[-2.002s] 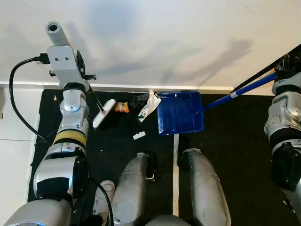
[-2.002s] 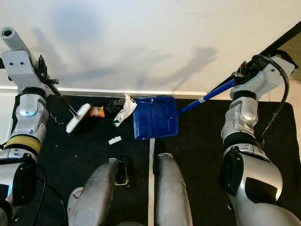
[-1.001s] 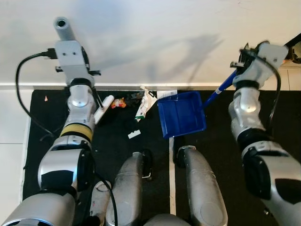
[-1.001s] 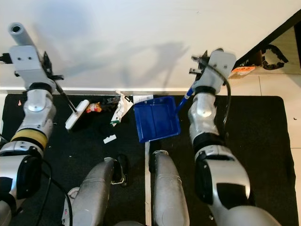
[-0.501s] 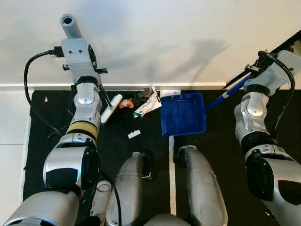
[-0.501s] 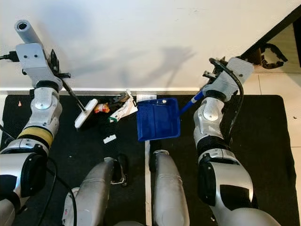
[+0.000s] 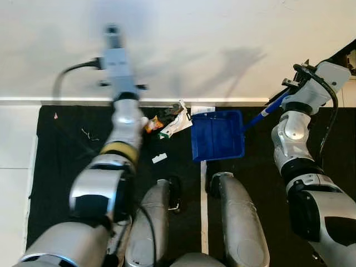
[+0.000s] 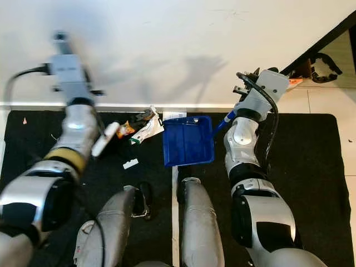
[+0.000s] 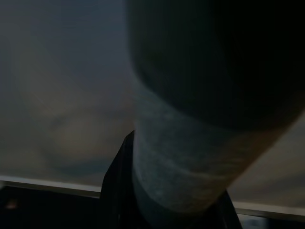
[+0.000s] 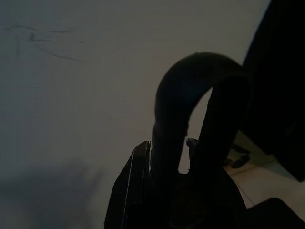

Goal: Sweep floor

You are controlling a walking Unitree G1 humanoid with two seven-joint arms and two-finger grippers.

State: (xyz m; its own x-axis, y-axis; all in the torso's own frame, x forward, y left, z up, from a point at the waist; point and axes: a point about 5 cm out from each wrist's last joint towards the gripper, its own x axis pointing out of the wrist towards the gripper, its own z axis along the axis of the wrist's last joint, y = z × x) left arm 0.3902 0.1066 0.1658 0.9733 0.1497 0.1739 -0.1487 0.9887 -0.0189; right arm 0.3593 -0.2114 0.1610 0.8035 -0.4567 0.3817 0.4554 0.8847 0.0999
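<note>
Blue dustpan [image 8: 188, 140]: rigid, light; long handle [image 7: 272, 105] gripped by right gripper [image 7: 295, 83].
Litter [image 8: 142, 123]: light scraps, just beside dustpan mouth.
Brush [image 8: 104, 139]: stiff handle clenched in left gripper [image 9: 181, 157], beyond litter from dustpan.

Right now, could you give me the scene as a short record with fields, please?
left gripper: holds the broom handle; arm blurred, in motion
broom head: white, on the black mat, beside the litter
litter: wrappers and paper scraps by the white wall
dustpan: blue, flat on the mat, right of the litter
right gripper: holds the dustpan's blue handle
loose scrap: white, apart from the pile
</note>
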